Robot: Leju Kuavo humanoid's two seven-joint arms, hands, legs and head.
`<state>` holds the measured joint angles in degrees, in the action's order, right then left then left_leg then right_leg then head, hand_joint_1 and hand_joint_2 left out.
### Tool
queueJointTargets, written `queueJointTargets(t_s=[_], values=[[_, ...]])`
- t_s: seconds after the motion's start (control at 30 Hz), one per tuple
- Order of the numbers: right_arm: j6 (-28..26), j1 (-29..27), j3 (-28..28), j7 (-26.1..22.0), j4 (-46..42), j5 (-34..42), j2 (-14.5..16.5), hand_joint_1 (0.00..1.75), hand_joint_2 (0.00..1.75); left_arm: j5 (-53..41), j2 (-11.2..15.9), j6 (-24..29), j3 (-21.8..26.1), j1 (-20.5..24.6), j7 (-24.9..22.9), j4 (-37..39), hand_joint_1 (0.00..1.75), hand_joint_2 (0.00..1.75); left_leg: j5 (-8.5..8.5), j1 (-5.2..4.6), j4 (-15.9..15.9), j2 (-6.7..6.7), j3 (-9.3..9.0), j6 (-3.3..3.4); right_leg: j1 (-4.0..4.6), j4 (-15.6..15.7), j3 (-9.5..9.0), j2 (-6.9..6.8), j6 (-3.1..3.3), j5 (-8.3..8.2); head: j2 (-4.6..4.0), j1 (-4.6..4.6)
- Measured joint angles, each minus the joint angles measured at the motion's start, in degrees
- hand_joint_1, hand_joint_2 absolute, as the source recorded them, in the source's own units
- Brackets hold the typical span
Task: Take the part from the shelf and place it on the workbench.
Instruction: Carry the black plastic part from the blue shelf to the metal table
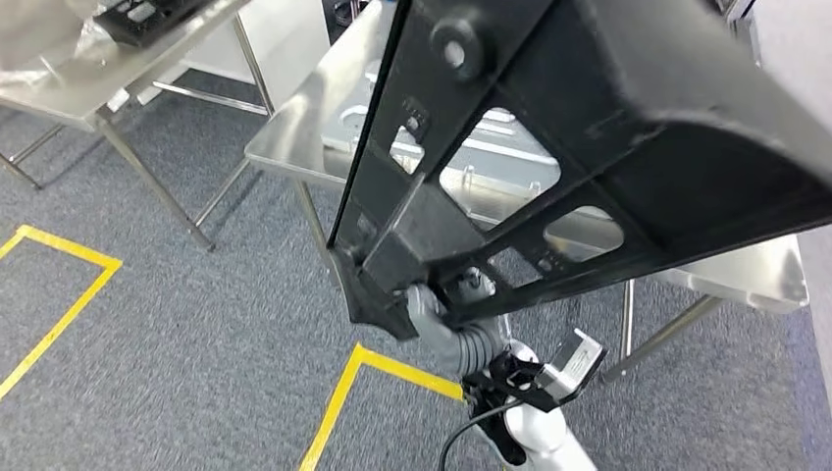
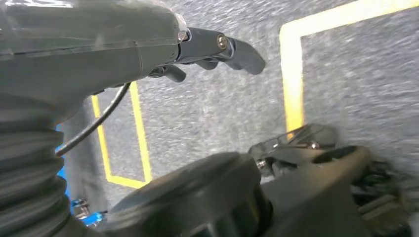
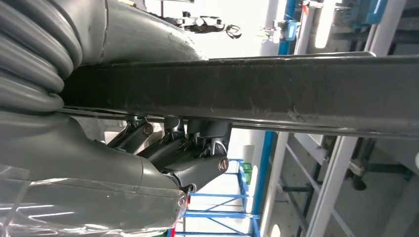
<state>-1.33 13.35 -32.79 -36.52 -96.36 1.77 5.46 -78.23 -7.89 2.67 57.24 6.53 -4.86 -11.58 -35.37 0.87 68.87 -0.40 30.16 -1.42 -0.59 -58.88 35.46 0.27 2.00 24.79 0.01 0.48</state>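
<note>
The right hand [image 1: 437, 312] gripped the black frame-like part [image 1: 608, 128] by its lower corner, fingers [image 3: 197, 158] wrapped around one of its bars; the right wrist view showed them closed snugly under that dark bar. The part rose from the hand up and away, tilted, with its cut-out openings showing the surface behind.

Beyond the hand and under the raised part stood a stainless steel workbench [image 1: 294, 137], which already bore a pressed metal panel [image 1: 491, 167]. Off to the far side of the hand, a second steel table [image 1: 69, 98] carried another dark object near its edge.

The left hand [image 2: 217, 47] hung over grey carpet with yellow floor tape [image 2: 291, 64], holding nothing, its fingers loosely curled.

Judging by this, the part was off the shelf and in transit. What remained was to carry it over the workbench, lower it and let go.
</note>
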Motion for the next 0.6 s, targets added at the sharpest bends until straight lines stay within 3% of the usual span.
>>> queueJointTargets(t_s=[0.07, 0.1, 0.13, 0.2, 0.27, 0.4, 0.47, 0.53, 0.57, 0.6], values=[[0.0, -0.1, 0.0, 0.0, 0.0, 0.0, 0.0, 1.73, 1.75, 0.2, 0.1, 0.0, 0.0, 0.5, 0.1, 0.0, 0.0, 1.75, -2.63, -0.2, 4.3, 0.0, 3.91, -0.04, 0.23, 0.0, -1.09, 0.04, 0.16, 1.02, 0.0, -0.02], [0.0, -0.1, 0.0, 0.0, 0.0, 0.0, 0.0, 1.73, 1.75, 0.2, 0.2, 0.0, 0.0, 0.7, 0.1, 0.0, 0.0, 1.75, -2.44, -0.33, 3.9, 0.0, 4.71, 0.09, 0.35, 0.0, -1.83, 0.08, 0.2, 1.59, -0.01, 0.0], [0.0, -0.1, 0.0, 0.0, 0.0, 0.0, 0.0, 1.73, 1.75, 0.2, 0.2, 0.0, 0.0, 0.7, 0.1, 0.0, 0.0, 1.75, -0.8, -0.46, 1.9, 0.01, 4.74, 0.35, 0.46, 0.0, -2.62, 0.14, 0.21, 2.16, -0.01, 0.0], [0.0, -0.1, 0.0, 0.0, 0.0, 0.0, 0.0, 1.73, 1.75, 0.2, 0.2, 0.0, 0.0, 0.5, 0.1, 0.0, 0.0, 1.75, 5.26, -0.87, -4.8, 0.03, 3.88, 1.19, 0.67, 0.0, -4.12, 0.23, 0.11, 3.23, -0.01, 0.04], [0.0, -0.2, 0.0, 0.0, 0.0, 0.0, -0.1, 1.73, 1.75, 0.1, 0.2, 0.0, 0.0, 0.4, 0.1, 0.0, 0.0, 1.75, 8.51, -1.33, -9.1, 0.1, 3.36, 1.97, 0.85, 0.0, -4.76, 0.26, -0.36, 4.0, -0.01, 0.02], [0.0, -0.4, 0.0, 0.0, -0.2, 0.0, -0.2, 1.73, 1.75, -0.2, 0.1, 0.0, 0.0, 0.3, 0.2, 0.0, 0.0, 1.75, 8.91, -1.06, -11.1, 0.04, 1.91, 3.11, 1.01, -1.2, -5.05, 0.14, -1.62, 4.47, -0.01, -0.03], [0.0, -0.4, 0.0, 0.0, -0.4, 0.0, -0.2, 1.73, 1.75, -0.3, 0.0, 0.0, 0.0, 0.2, 0.2, 0.0, 0.0, 1.75, 8.84, -0.77, -11.7, 0.07, 0.75, 3.45, 0.82, -5.3, -2.76, 0.07, -2.24, 6.41, 0.0, 0.1], [0.0, -0.4, 0.0, 0.0, -0.5, 0.0, -0.2, 1.73, 1.75, -0.4, 0.0, 0.0, 0.0, 0.1, 0.2, 0.0, 0.0, 1.75, 8.42, -0.73, -11.8, 0.07, 0.32, 3.62, 0.44, -12.2, 2.01, 0.05, -2.76, 8.92, 0.0, 0.2], [0.0, -0.5, 0.0, 0.0, -0.5, 0.0, -0.3, 1.73, 1.75, -0.4, 0.0, 0.0, 0.0, 0.1, 0.3, 0.0, 0.0, 1.75, 8.11, -0.72, -11.8, 0.04, 0.08, 3.63, 0.22, -14.5, 4.09, 0.04, -2.97, 9.22, -0.01, 0.2], [0.0, -0.5, 0.0, 0.0, -0.5, 0.0, -0.3, 1.73, 1.75, -0.4, 0.0, 0.0, 0.0, 0.0, 0.3, 0.0, 0.0, 1.75, 7.73, -0.71, -11.8, -0.01, -0.3, 3.57, 0.03, -15.1, 5.38, 0.03, -3.13, 8.38, -0.01, 0.2]])
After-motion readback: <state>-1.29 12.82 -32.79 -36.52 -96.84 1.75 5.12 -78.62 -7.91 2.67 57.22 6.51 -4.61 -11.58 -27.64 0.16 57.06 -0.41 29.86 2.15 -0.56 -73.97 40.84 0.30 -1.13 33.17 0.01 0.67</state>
